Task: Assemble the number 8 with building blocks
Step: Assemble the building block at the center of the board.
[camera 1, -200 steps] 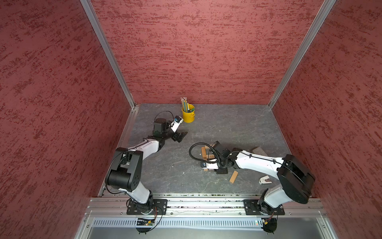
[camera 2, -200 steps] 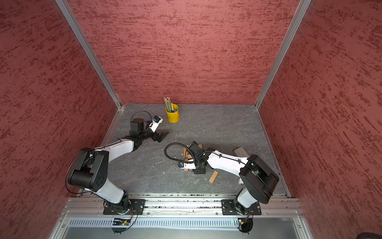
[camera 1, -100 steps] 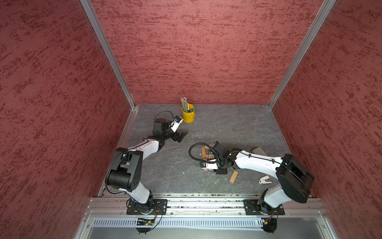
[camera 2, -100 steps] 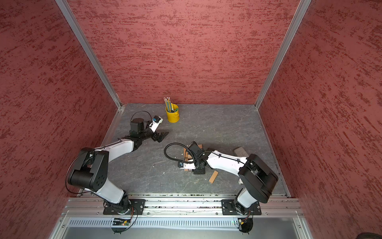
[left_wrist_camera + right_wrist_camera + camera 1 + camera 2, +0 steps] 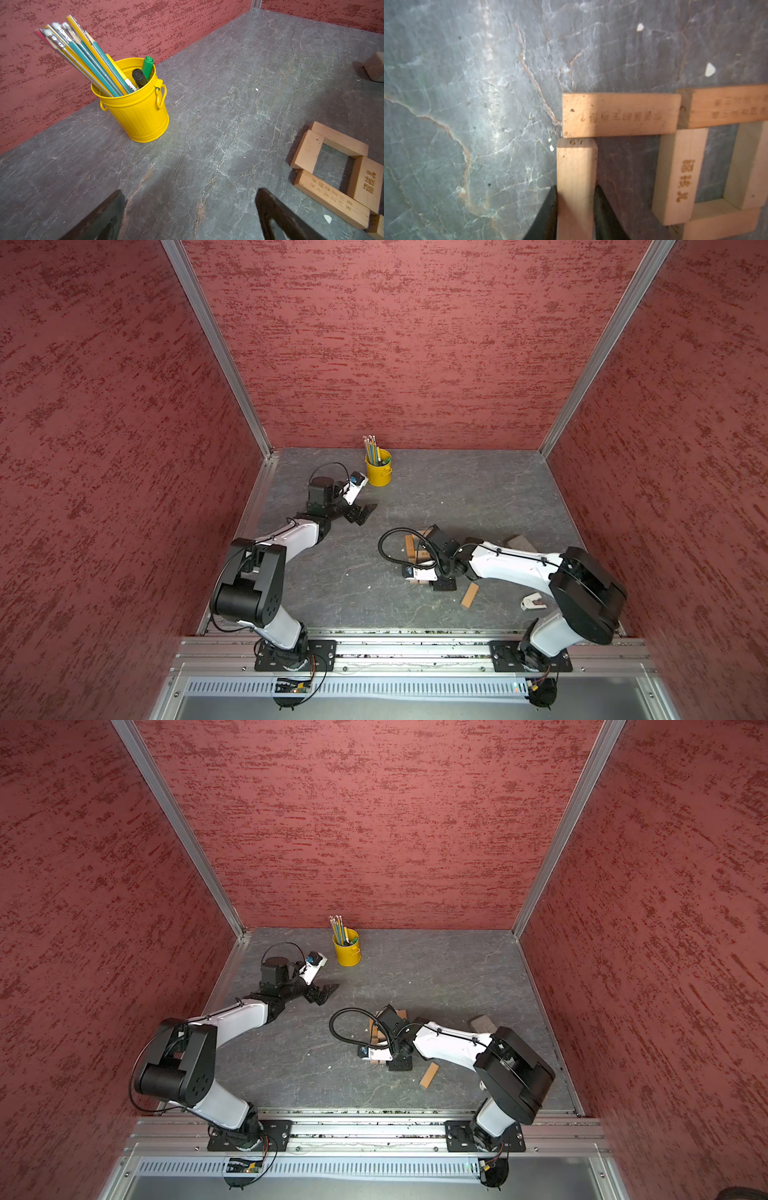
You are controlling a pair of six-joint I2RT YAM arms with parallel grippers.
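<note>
Jaws of our right gripper (image 5: 576,188) are closed narrowly on one building block (image 5: 576,162), whose end sits right against the side of a flat block (image 5: 620,115) in the unfinished number 8 (image 5: 681,172). Our left gripper (image 5: 190,192) stands wide open and empty near the yellow bucket (image 5: 141,116). We see another block (image 5: 470,595) lying apart.

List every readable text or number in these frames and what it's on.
"19", seen upside down: end of the gripped block in the right gripper.
"学猫咪叫三声 / 学小狗叫三声", as best I can read: the two-line block, left wrist view.
Three characters on the middle block: not surely readable.
Characters on the one-row block: blurred.
Red print on the white marker in the yellow bucket: too small.
</note>
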